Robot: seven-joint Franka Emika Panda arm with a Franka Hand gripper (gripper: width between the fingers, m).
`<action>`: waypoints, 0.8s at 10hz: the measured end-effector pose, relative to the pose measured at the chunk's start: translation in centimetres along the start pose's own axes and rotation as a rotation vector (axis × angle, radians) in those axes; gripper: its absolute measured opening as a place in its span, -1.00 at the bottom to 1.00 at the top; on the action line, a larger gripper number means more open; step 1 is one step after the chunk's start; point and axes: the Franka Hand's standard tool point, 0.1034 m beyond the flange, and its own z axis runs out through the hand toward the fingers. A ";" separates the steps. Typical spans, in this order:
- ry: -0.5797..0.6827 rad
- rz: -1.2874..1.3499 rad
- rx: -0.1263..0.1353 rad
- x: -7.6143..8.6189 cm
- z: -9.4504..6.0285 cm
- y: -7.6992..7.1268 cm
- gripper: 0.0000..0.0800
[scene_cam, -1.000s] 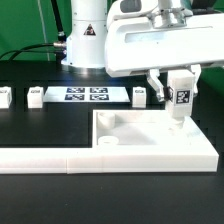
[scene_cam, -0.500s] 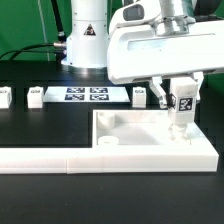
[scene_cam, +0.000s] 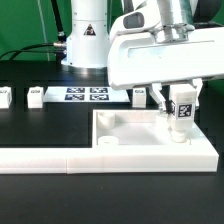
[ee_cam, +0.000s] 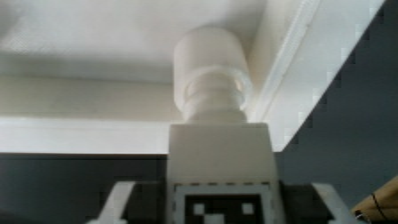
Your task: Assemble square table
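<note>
The white square tabletop point(scene_cam: 150, 137) lies rim-up at the exterior view's right, behind the front rail. My gripper point(scene_cam: 181, 106) is shut on a white leg point(scene_cam: 181, 112) with a black-white tag. The leg hangs nearly upright, its lower end down in the tabletop's near right corner. In the wrist view the leg point(ee_cam: 221, 110) runs away from the gripper point(ee_cam: 222, 212) toward the tabletop's inner corner point(ee_cam: 267, 50), with a finger point(ee_cam: 121, 203) on each side of the tag. Whether the leg's tip touches the tabletop is hidden.
Three more tagged legs point(scene_cam: 5, 96) point(scene_cam: 36, 96) point(scene_cam: 140, 94) stand in a row on the black table beside the marker board point(scene_cam: 87, 95). A long white L-shaped rail point(scene_cam: 50, 156) runs along the front. The arm's white body point(scene_cam: 160, 50) hangs over the tabletop.
The gripper has come down with the leg, bringing its lower end into the tabletop's near right corner.
</note>
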 end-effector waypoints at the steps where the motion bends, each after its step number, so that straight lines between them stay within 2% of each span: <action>1: -0.006 0.001 0.000 -0.3 0.2 0.0 -0.28; 4: -0.004 -0.002 -0.002 -1.0 0.8 -0.1 -0.28; 8: 0.034 -0.008 -0.011 -0.9 0.9 -0.3 -0.28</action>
